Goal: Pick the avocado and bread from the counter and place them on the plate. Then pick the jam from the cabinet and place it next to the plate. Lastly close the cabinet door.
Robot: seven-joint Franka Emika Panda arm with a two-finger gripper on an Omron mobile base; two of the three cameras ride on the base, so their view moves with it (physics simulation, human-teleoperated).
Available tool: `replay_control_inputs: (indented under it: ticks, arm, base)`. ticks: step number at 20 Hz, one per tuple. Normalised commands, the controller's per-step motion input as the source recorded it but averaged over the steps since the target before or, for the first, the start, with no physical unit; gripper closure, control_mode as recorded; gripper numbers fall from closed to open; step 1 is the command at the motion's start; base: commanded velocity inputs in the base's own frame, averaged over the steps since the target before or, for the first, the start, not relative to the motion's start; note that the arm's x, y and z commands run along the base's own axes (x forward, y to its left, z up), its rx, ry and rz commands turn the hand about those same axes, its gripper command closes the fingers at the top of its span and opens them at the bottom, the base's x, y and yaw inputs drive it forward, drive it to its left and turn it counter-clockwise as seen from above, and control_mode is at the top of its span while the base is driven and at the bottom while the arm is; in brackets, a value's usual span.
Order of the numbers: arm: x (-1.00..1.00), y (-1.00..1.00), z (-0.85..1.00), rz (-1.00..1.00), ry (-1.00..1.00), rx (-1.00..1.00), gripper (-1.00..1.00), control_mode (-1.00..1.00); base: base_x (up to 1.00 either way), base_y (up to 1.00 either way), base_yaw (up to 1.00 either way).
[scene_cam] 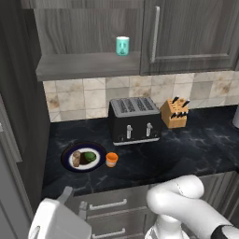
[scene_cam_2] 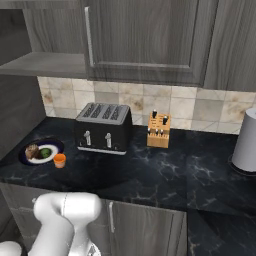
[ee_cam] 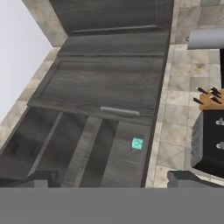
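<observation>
Beige tiled backsplash (scene_cam: 84, 98), grey drawers (scene_cam: 109, 212), black toaster (scene_cam: 134, 120), knife block (scene_cam: 175, 113)

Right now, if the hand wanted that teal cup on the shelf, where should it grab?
Around the teal cup's side walls, coming in level from the cabinet's open front: it stands upright and alone on the shelf, so both sides are free.

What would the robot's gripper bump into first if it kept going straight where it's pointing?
Probably the open cabinet: the open gripper faces its shelf, near the teal cup. Depth is hard to judge, so shelf or cup could come first.
</observation>
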Motion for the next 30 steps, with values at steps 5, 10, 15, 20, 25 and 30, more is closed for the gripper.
replay_control_inputs:
  ticks: [5, 10, 15, 20, 25, 30]
  arm:
    - [0.00, 0.39, 0.00, -0.10, 0.08, -0.09, -1.00, -1.00]
    - [0.00, 0.32, 0.02, -0.11, 0.06, -0.07, -1.00, -1.00]
    - [0.01, 0.22, 0.12, -0.12, 0.04, -0.05, -1.00, -1.00]
    - [0.07, 0.12, 0.14, -0.09, 0.05, -0.04, -1.00, -1.00]
    - [0.14, 0.09, 0.17, -0.07, 0.05, -0.04, -1.00, -1.00]
    - [0.13, 0.13, 0.20, -0.07, 0.08, -0.06, -1.00, -1.00]
  base:
    - [0.00, 0.00, 0.00]
    - [0.00, 0.00, 0.00]
    - [0.00, 0.00, 0.00]
    - [0.00, 0.00, 0.00]
    - [0.00, 0.00, 0.00]
    - [0.00, 0.00, 0.00]
